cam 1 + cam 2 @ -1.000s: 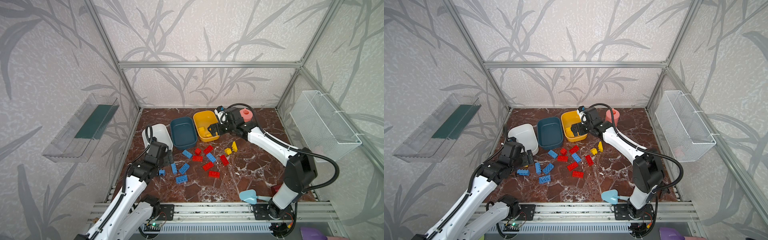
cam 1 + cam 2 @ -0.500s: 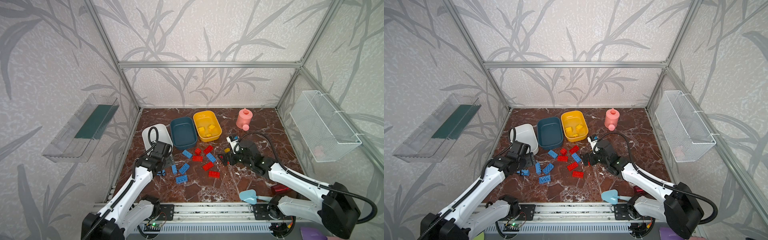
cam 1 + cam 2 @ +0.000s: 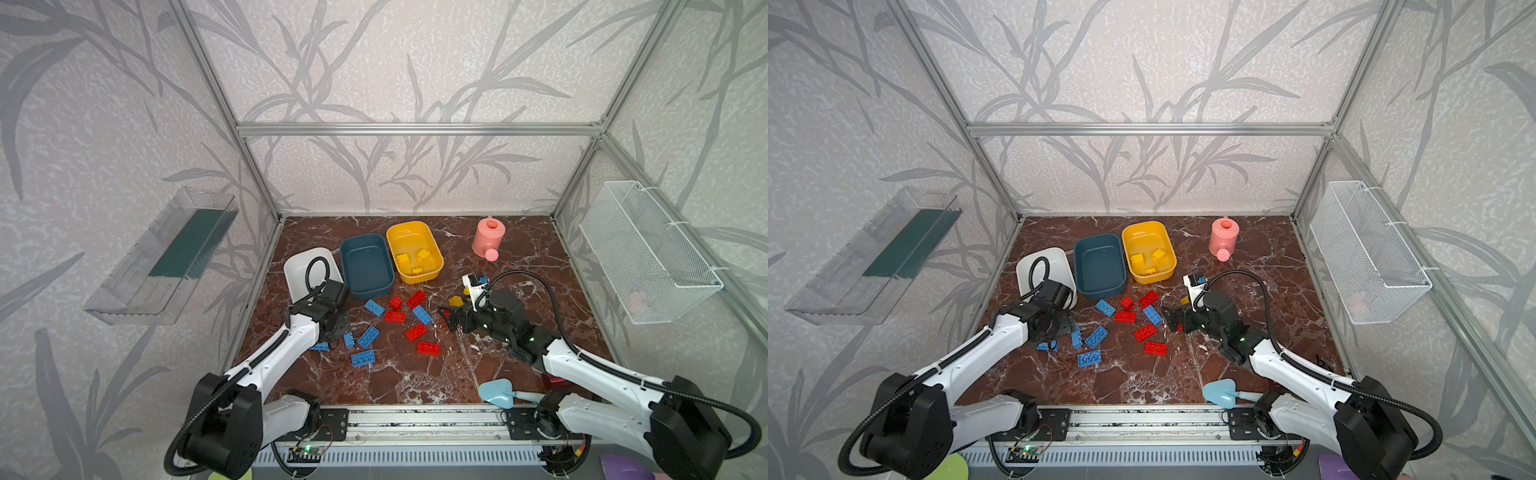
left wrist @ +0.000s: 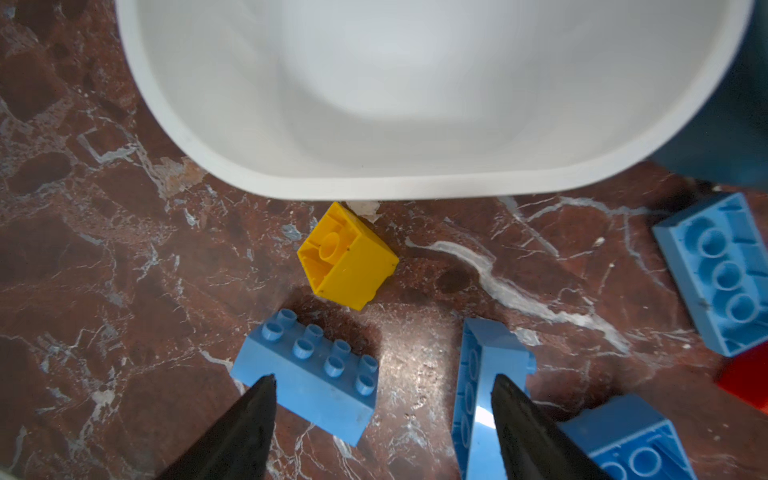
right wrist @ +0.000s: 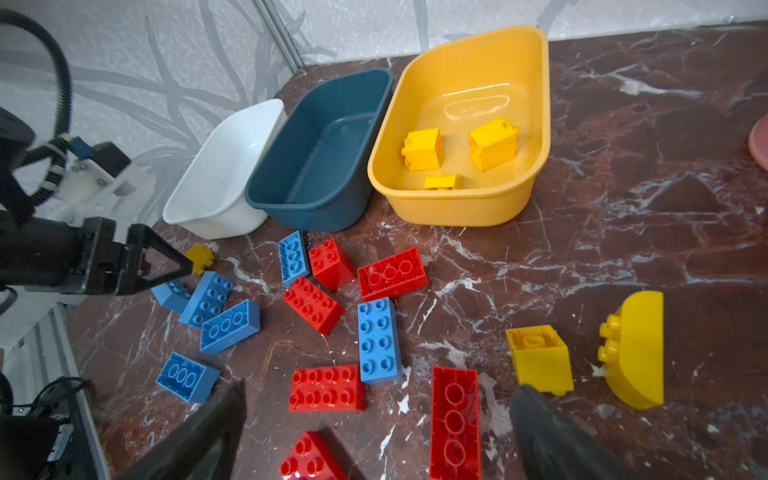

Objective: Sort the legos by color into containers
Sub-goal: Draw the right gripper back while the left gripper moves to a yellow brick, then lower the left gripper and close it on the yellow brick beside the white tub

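Note:
White (image 3: 295, 266), teal (image 3: 365, 266) and yellow (image 3: 409, 241) containers stand in a row at the back. Three yellow legos (image 5: 422, 149) lie in the yellow one. Red legos (image 3: 415, 332) and blue legos (image 3: 368, 336) are scattered on the floor in front. My left gripper (image 4: 382, 399) is open low over two blue bricks: a studded one (image 4: 316, 382) by one finger, another on its side (image 4: 478, 374) by the other. A yellow brick (image 4: 349, 262) lies just beyond. My right gripper (image 5: 380, 388) is open above red bricks (image 5: 326, 388), with two yellow bricks (image 5: 540, 361) beside it.
A pink watering can (image 3: 488, 239) stands at the back right. A white wire basket (image 3: 648, 257) hangs on the right wall and a clear shelf (image 3: 166, 257) on the left wall. A light blue scoop (image 3: 496, 390) lies near the front rail.
My right gripper has come away from the yellow container and down to the red bricks in the middle. My left gripper's jaws have narrowed a little above the blue bricks.

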Controlling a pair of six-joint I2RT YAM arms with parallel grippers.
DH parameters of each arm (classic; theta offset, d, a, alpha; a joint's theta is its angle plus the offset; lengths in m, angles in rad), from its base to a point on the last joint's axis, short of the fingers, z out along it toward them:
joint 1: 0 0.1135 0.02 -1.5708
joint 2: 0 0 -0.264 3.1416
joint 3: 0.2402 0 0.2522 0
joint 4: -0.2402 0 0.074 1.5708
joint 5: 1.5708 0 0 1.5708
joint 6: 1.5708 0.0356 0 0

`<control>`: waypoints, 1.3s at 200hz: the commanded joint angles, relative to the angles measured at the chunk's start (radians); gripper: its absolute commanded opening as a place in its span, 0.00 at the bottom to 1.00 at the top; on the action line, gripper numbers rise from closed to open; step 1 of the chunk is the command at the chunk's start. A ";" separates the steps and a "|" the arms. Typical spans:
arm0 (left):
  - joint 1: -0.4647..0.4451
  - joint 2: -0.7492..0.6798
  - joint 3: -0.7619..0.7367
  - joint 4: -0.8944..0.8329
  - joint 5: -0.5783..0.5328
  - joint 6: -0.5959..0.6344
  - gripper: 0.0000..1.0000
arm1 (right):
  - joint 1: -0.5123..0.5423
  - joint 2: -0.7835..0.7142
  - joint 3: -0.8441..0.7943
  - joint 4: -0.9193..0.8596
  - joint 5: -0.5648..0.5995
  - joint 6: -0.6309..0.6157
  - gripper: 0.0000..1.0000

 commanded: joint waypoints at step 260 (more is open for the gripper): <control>0.113 0.283 0.062 0.140 -0.068 -0.023 0.62 | 0.002 0.109 -0.026 0.132 -0.073 0.050 0.99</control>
